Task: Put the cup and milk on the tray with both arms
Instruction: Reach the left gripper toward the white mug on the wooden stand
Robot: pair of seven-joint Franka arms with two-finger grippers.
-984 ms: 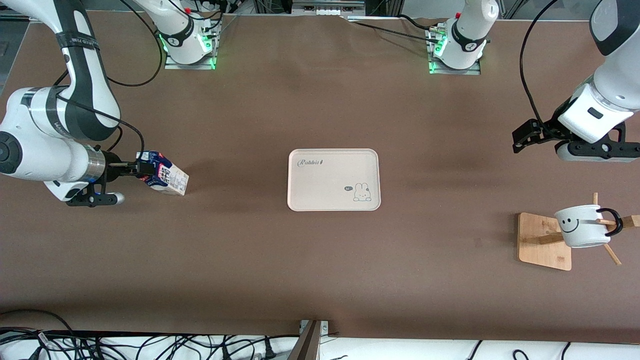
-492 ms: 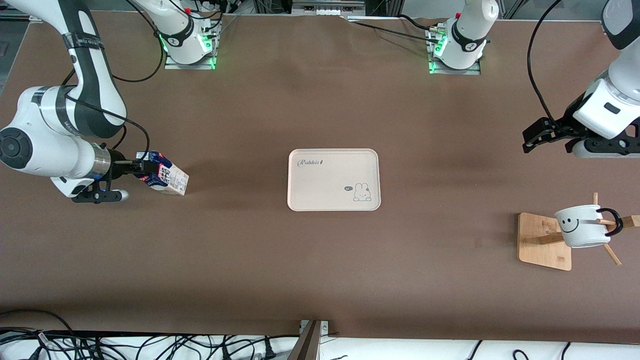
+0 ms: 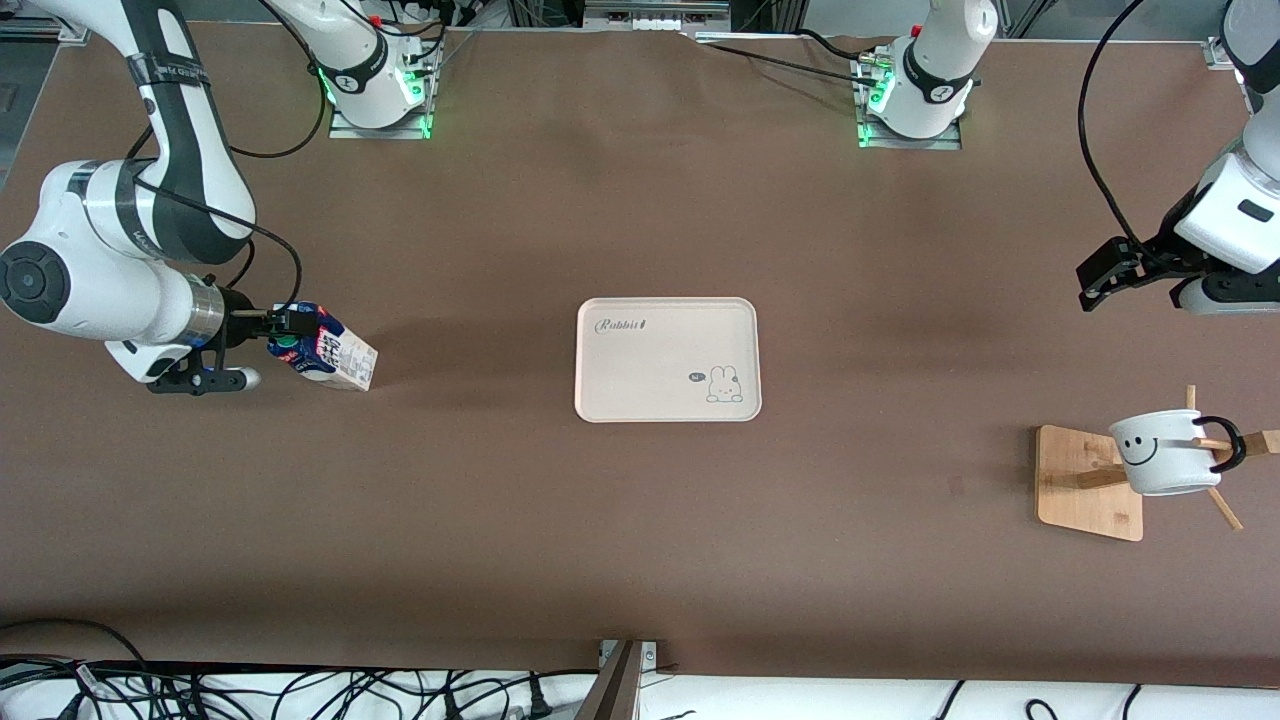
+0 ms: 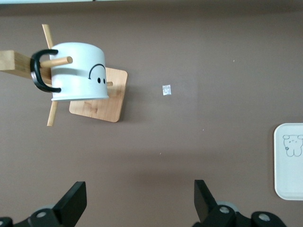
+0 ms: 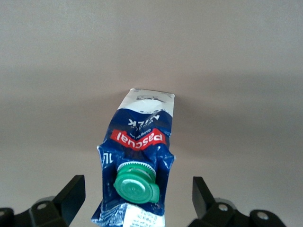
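The right gripper (image 3: 268,325) hung with its fingers spread wide on either side of the milk (image 3: 325,345), not touching it; the carton stood on the surface (image 3: 500,520) toward the right arm's end. The tray (image 3: 667,358) lay bare mid-surface. The left gripper (image 3: 1100,280) hung wide open and empty above the surface, while the cup (image 3: 1160,455) hung on a wooden stand (image 3: 1085,482).

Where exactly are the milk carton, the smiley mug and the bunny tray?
milk carton (image 5: 137,142), right wrist view, red label band.
smiley mug (image 3: 1160,455), front view, white side wall.
bunny tray (image 3: 650,360), front view, bare middle.
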